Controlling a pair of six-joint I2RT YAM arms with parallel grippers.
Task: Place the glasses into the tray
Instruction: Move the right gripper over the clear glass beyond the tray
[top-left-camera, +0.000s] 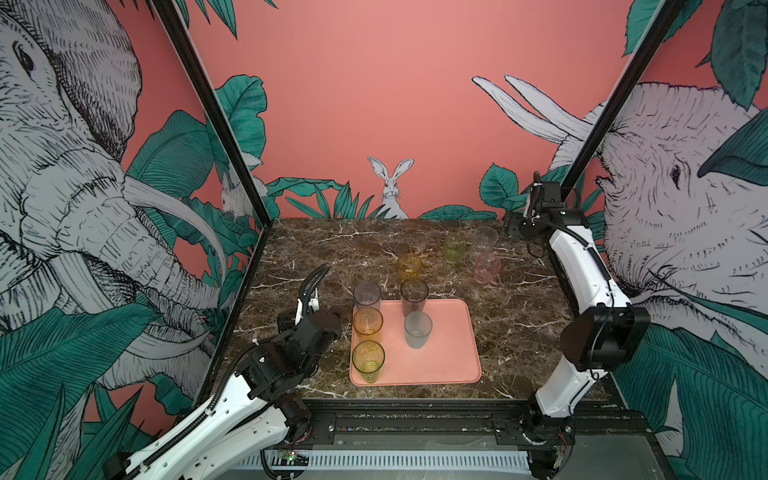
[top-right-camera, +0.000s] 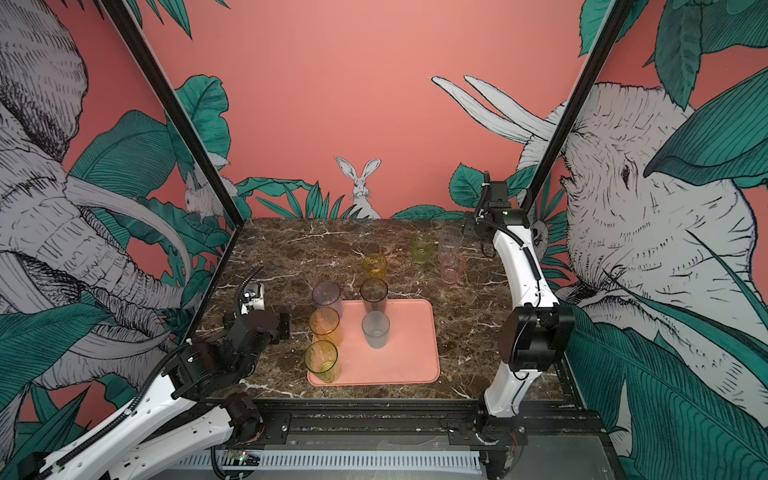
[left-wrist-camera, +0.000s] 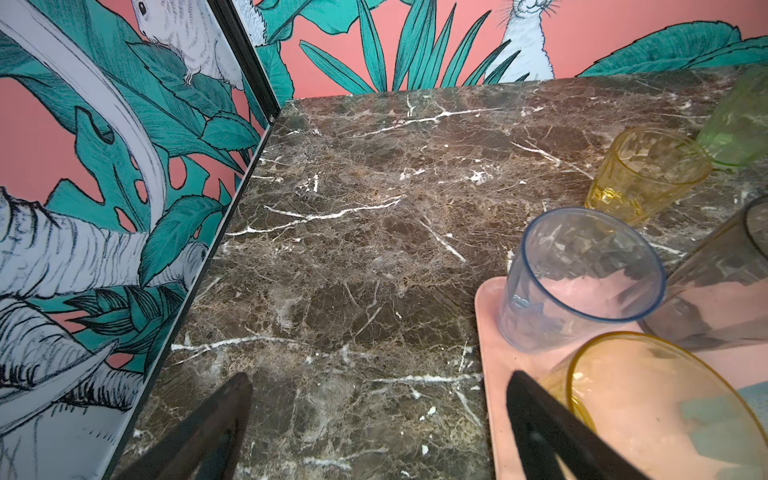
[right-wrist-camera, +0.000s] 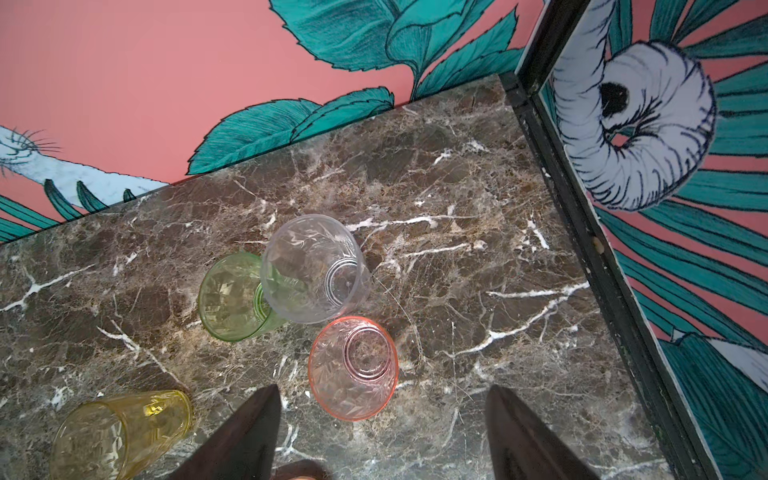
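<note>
five smooth translucent tumblers (top-left-camera: 367, 321) stand upright, mouths up, on the flat salmon tray (top-left-camera: 449, 353); the patterned pink glass (right-wrist-camera: 353, 368), clear glass (right-wrist-camera: 316, 268), green glass (right-wrist-camera: 232, 297) and short amber glass (top-left-camera: 410, 267) stand upright on the marble table (top-left-camera: 519, 316), far side. my left gripper (left-wrist-camera: 380, 378) is spread wide and empty beside the tray; my right gripper (right-wrist-camera: 382, 390), spread and empty, hangs near the pink glass.
</note>
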